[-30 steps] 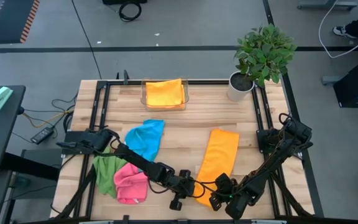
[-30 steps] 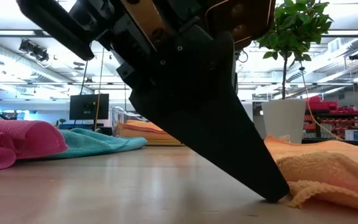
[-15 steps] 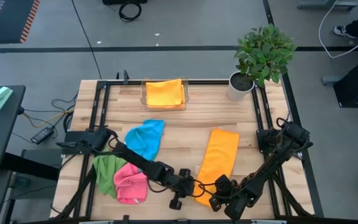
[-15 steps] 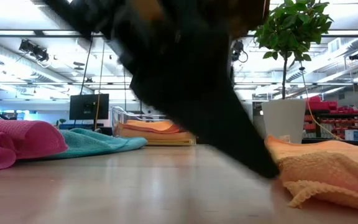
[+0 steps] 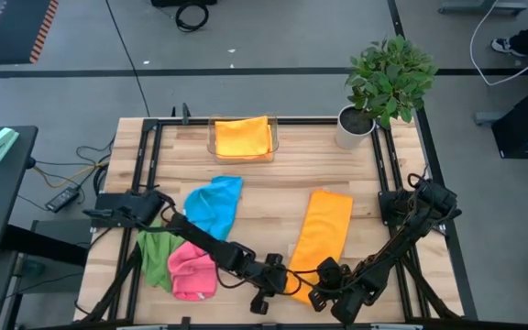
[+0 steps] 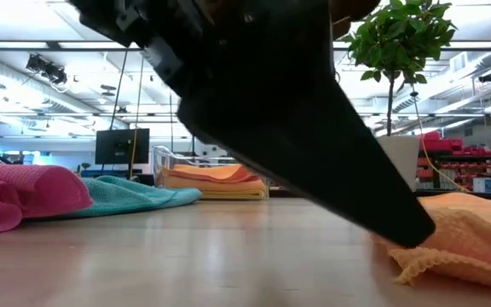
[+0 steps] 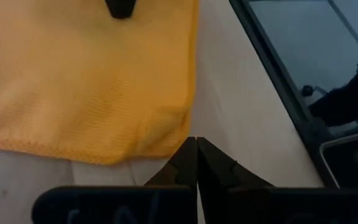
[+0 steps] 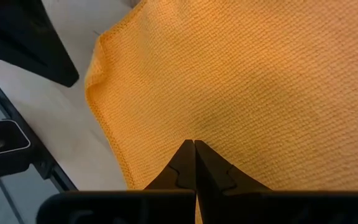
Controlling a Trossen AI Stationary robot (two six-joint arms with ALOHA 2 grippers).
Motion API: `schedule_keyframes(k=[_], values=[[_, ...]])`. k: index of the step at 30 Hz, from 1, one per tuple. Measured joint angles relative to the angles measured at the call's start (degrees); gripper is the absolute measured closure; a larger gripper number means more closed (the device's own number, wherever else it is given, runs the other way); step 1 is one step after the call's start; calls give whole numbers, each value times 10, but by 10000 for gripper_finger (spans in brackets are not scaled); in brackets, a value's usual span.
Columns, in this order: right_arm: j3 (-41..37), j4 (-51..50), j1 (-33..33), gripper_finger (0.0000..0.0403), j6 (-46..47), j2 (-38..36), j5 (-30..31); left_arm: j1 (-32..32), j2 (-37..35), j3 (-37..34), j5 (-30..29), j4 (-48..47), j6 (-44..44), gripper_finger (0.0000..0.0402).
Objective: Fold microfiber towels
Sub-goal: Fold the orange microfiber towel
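An orange microfiber towel [image 5: 324,229], folded into a long strip, lies flat on the table right of centre, running from far to near. Both grippers are at its near end. My left gripper [image 7: 196,142] is shut, with its tips beside the towel's near left corner [image 7: 166,140]. It is the big dark wedge [image 6: 339,162] in the low view. My right gripper [image 8: 194,144] is shut over the towel's top face, a little in from the near edge. A blue towel [image 5: 214,203], a green one [image 5: 154,252] and a pink one [image 5: 193,270] lie crumpled at the left. My left gripper's shut tips hover just above the table at the towel's near left corner [image 6: 420,243], coming slanting down from the table's left. The cloth sits beside the tips, not between them, and the corner stays on the table. My right gripper's shut tips stand on the top face [image 8: 210,124] near the towel's near end, slanting down from the near right. The cloth lies flat there. I cannot tell whether they press on it.
A clear tray [image 5: 216,147] at the far middle holds a folded orange towel [image 5: 242,137]. A potted plant [image 5: 388,78] stands at the far right corner. Black frame rails run along the table's left and right sides. Bare wood shows between the blue towel and the strip.
In the low view, my left gripper's shut tip has lifted off the bare table beside the towel's corner, up and toward the table's right. The towel's near edge has kept its place.
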Motion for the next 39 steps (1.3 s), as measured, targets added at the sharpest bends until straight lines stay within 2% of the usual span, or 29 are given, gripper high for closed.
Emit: schedule_keyframes(k=[9, 23, 30, 39], values=[[0, 1, 0, 400, 0, 0, 0, 0, 11, 0, -10, 25, -12, 392], [0, -3, 0, 400, -3, -1, -8, 1, 11, 1, -10, -10, -28, 396], [0, -32, 1, 400, -3, -1, -44, 1, 10, 1, -10, -22, -37, 397], [0, -36, 15, 400, 7, -2, -52, 1, 10, 2, -10, -26, -43, 397]])
